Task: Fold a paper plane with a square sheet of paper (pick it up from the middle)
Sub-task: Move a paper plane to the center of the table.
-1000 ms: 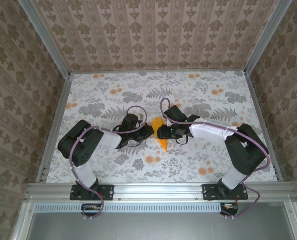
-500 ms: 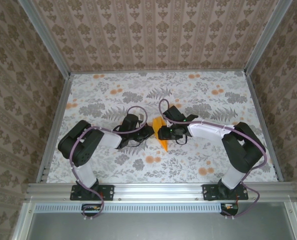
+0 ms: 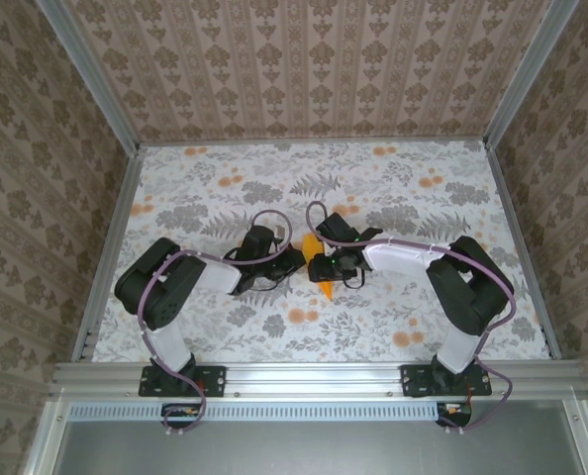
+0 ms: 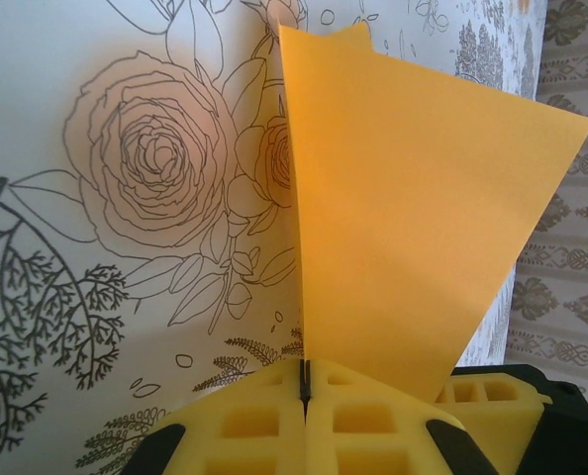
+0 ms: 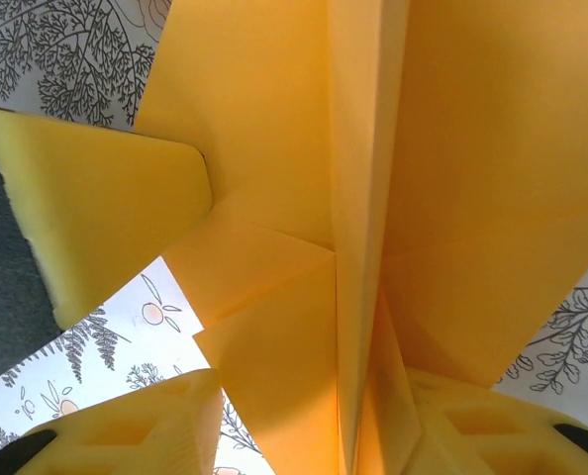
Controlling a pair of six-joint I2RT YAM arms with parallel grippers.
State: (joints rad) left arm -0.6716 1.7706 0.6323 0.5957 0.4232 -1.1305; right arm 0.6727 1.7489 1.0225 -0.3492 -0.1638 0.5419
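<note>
The square sheet of paper is orange-yellow, folded into a pointed shape with a centre crease, and stands off the table at mid-table between both grippers. My left gripper is shut on the paper's lower edge, which rises as a triangular flap. My right gripper faces the creased upper side of the paper with its jaws apart around the upright fold. One of its fingers stands clear of the paper and the other touches it. In the top view the left gripper and right gripper meet at the paper.
The table has a floral cloth with grey leaves and orange blotches, fenced by aluminium rails and patterned walls. A yellow foam finger of the left gripper shows at the left of the right wrist view.
The right arm has drawn a little to the left, closer over the paper, so less orange shows from above. The left arm holds still with its grip unchanged.
</note>
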